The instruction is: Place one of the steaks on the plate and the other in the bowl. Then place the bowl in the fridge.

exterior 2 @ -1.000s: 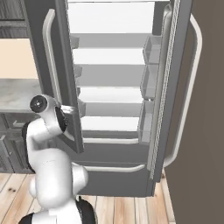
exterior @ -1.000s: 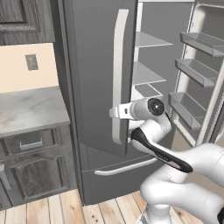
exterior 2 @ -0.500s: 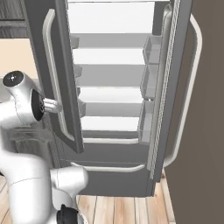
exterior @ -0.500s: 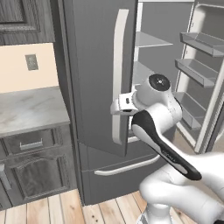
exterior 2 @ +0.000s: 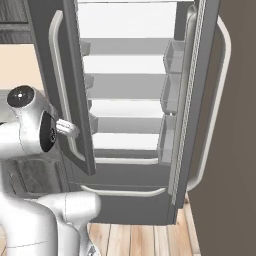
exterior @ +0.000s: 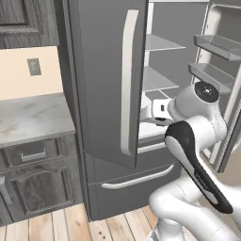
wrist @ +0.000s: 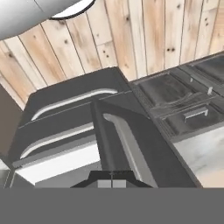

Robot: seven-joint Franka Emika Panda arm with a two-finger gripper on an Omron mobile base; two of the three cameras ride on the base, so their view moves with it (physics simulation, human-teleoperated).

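Directly ahead stands the fridge, both doors swung open on bare white shelves. Beside the left door, the gripper is fully closed, holding nothing. That door looks heavy and rigid; its long pale handle suits gripping.

The white arm is rising from the base, bending at a dark-banded elbow and folding back at shoulder height, its forearm reaching level toward the left as seen from the left base camera. The wrist is ending in the tool, which is lying in full view beside a door edge there. From the right base camera, the round joint cap is sitting high at the left, with the pale end of the hand poking out to the right. In the hand camera, the tool is showing its two fingertips pressed together, with nothing between them.
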